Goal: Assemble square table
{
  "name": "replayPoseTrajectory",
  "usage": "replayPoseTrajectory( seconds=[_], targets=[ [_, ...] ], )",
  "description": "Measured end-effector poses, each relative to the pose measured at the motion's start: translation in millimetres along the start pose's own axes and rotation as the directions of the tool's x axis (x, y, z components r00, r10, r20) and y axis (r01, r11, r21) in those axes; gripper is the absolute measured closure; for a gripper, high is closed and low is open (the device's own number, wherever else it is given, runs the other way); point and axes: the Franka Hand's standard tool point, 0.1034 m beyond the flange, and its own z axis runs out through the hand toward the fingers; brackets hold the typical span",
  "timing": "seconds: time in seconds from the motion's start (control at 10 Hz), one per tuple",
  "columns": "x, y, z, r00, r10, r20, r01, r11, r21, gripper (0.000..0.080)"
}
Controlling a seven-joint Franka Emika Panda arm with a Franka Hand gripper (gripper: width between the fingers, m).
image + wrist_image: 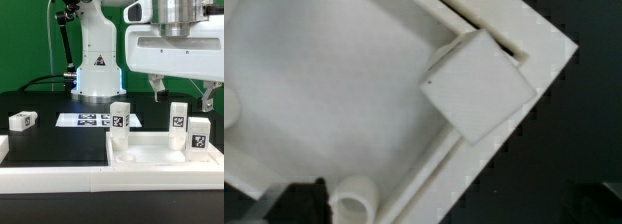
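The white square table top [150,152] lies at the exterior view's right, rim up. Three white tagged legs stand on it: one at its far left corner [120,119], one at the back [178,117], one at the right [198,138]. A fourth leg [22,121] lies on the black table at the left. My gripper [183,96] hangs above the top's right half, open and empty. The wrist view shows the top's inside [331,100], its rim [544,40] and a leg's flat white face [482,90]. A dark finger [295,200] shows at the edge.
The marker board [88,120] lies flat behind the top, in front of the robot base [98,60]. A long white rail [60,180] edges the front of the black surface. A white block [3,148] sits at the left edge.
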Motion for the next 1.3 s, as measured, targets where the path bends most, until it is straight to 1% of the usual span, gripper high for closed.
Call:
replayPoseTrajectory(
  seconds=[0.1,0.2,0.4,0.5,0.6,0.7,0.8,0.9,1.0,1.3],
  targets=[
    [3.4,7.0,0.6,1.0,-0.031,0.0,0.031,1.0,-0.002,0.0151],
    [1.2,4.8,1.4,1.0,0.009,0.0,-0.009,1.0,-0.002,0.0151],
    [1.3,5.0,1.6,1.0,0.004,0.0,-0.004,1.0,-0.003,0.0151],
    [3.2,7.6,0.9,1.0,-0.018,-0.002,0.018,1.0,-0.002,0.0151],
    [12.6,26.7,-1.4,0.993,-0.116,-0.017,0.116,0.993,0.0,0.0151],
    [24.2,51.6,-2.7,0.989,-0.146,-0.027,0.146,0.989,-0.006,0.0151],
    [36.7,72.3,-3.4,0.985,-0.169,-0.036,0.168,0.986,-0.012,0.0151],
    [48.4,90.0,-4.1,0.983,-0.176,-0.044,0.175,0.984,-0.019,0.0151],
    [56.6,103.7,-3.2,0.986,-0.16,-0.051,0.159,0.987,-0.027,0.0151],
    [55.0,103.4,-1.1,0.986,-0.162,-0.048,0.161,0.987,-0.029,0.0151]
  ],
)
